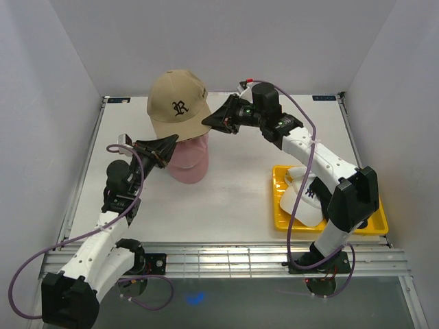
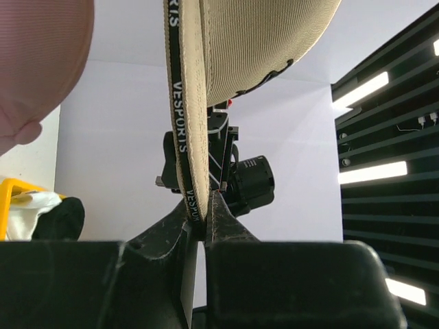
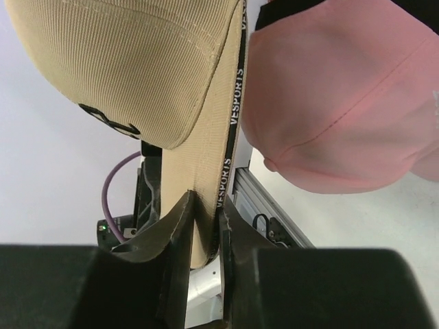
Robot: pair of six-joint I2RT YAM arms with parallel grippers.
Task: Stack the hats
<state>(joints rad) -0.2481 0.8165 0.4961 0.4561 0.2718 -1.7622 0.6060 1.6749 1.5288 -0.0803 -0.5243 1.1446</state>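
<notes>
Because the left claw [image 1: 174, 141] and right claw [image 1: 206, 123] each pinch only the rim of the tan corduroy baseball cap [image 1: 178, 103], held upper centre above the pink fabric cap [image 1: 188, 164], an uneven release could tip it off.

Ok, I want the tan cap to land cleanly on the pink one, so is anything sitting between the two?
Nothing visible does. The tan cap hangs just above the pink cap, pinched at its rim by the left gripper and the right gripper; only a bare gap shows between the caps.
</notes>
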